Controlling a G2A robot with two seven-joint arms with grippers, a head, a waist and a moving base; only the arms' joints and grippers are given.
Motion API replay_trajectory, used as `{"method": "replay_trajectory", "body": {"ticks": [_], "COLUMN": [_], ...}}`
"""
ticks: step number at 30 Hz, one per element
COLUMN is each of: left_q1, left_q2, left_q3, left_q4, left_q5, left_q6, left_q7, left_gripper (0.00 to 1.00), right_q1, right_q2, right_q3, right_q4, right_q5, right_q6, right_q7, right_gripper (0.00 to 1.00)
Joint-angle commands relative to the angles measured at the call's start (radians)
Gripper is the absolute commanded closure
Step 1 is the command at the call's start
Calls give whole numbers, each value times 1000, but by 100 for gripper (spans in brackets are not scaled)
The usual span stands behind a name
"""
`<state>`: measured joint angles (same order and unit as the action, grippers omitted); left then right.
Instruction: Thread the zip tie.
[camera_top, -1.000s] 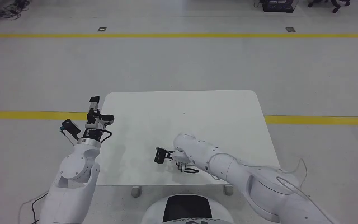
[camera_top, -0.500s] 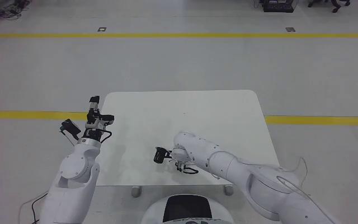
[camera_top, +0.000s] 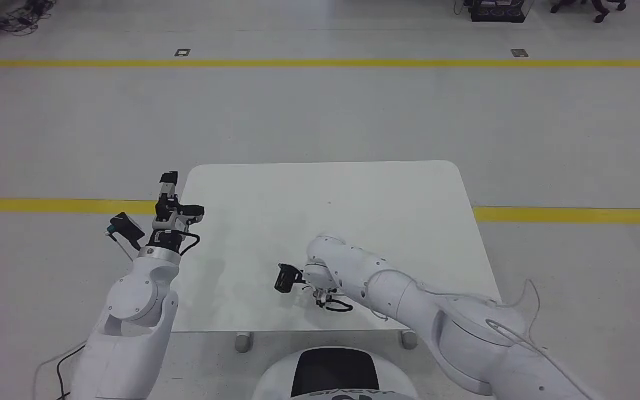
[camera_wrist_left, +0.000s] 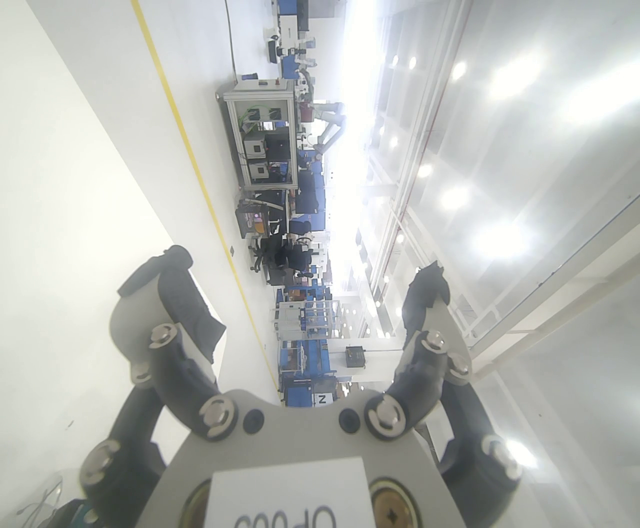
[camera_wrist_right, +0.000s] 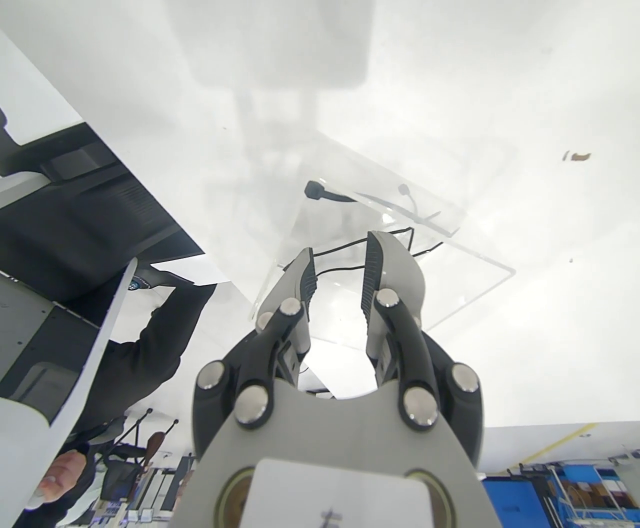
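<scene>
A thin black zip tie (camera_wrist_right: 340, 246) lies in loops on a clear plastic plate (camera_wrist_right: 465, 285) on the white table (camera_top: 380, 210). Its dark head (camera_wrist_right: 314, 190) rests at the plate's far side. My right gripper (camera_wrist_right: 340, 252) is open just above the plate, and a strand of the tie runs across the gap between the ribbed fingers (camera_wrist_right: 374, 260) without being pinched. From above, the right gripper (camera_top: 322, 293) sits near the table's front edge, with its own cable's black loop (camera_top: 340, 305) beside it. My left gripper (camera_wrist_left: 300, 280) is open and holds nothing. It hangs past the table's left edge (camera_top: 180, 197).
The table's front edge lies close to the right gripper. Bare tabletop stretches behind and to the right of the plate. A small brown speck (camera_wrist_right: 577, 156) lies on the table beyond the plate.
The right arm has edged slightly to the left over the tie. The left arm has not moved.
</scene>
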<state>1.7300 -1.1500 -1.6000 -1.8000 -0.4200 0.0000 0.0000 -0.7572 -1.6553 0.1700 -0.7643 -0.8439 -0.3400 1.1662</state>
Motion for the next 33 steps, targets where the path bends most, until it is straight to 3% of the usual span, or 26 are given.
{"method": "replay_trajectory", "body": {"ticks": [1,11,26,33], "left_q1": [0,0,0,0], "left_q2": [0,0,0,0], "left_q3": [0,0,0,0], "left_q4": [0,0,0,0], "left_q5": [0,0,0,0], "left_q6": [0,0,0,0], "left_q7": [0,0,0,0], "left_gripper": [0,0,0,0], "right_q1": [1,6,3,3], "right_q2": [-5,-30,-42,-49], "right_q3": [0,0,0,0], "right_q4": [12,50,62,80], "right_q5": [-4,-13,-13,-11], "right_q6": [0,0,0,0], "right_q7": [0,-9,-12,-6], "right_gripper": [76,73,72,82]}}
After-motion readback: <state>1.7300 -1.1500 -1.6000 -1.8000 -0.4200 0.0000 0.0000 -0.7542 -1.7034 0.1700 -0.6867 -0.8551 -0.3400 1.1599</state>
